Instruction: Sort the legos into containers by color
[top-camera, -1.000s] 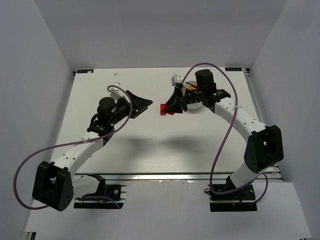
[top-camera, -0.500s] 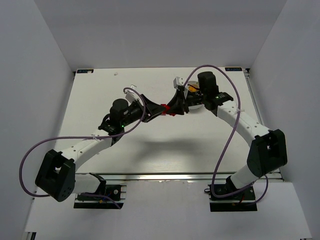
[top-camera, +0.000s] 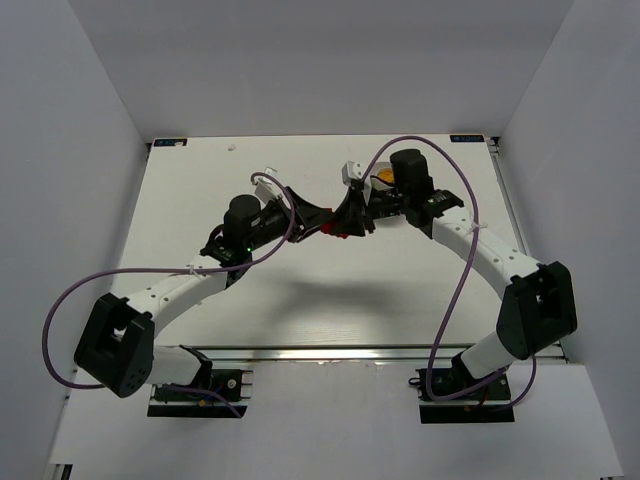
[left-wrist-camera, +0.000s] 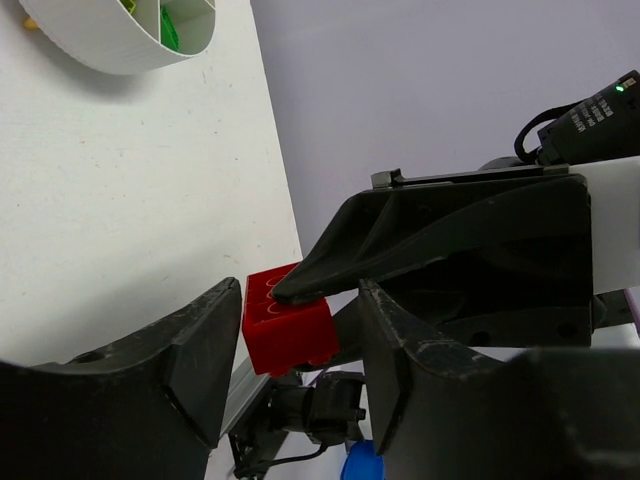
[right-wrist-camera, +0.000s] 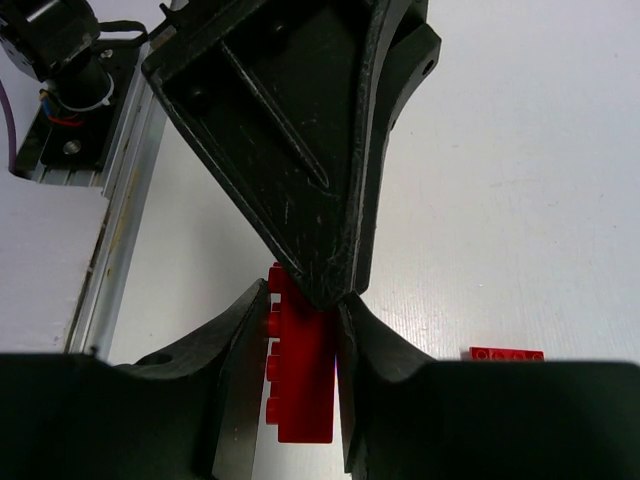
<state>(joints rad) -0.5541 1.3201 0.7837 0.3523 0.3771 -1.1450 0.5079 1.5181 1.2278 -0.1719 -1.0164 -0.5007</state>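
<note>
So we're mid-sort, not close to done. The right gripper is clenched on a red brick, which sits snug between its two fingers with the studs facing one side. It's up off the table, going by the left wrist view. The left gripper has its fingers spread on either side of that same brick. One fingertip is right at the brick's edge and the other stands a bit clear, so we'd call it released, not gripping yet.

Our guess is it's a handover, or two stuck pieces about to be pulled apart. We can't tell which from here.

What looks done: the dish lies well out beyond the left fingers, and some green bricks already sit in one of its wedges, with something yellow-green in the next wedge. From the top view there's also a bit of orange in the dish behind the right wrist, but most of the dish is hidden there.

What's left: the red brick in the fingers needs a compartment. A second red brick lies flat on the table off to one side of the right fingers. We can't count what else is loose.
</note>
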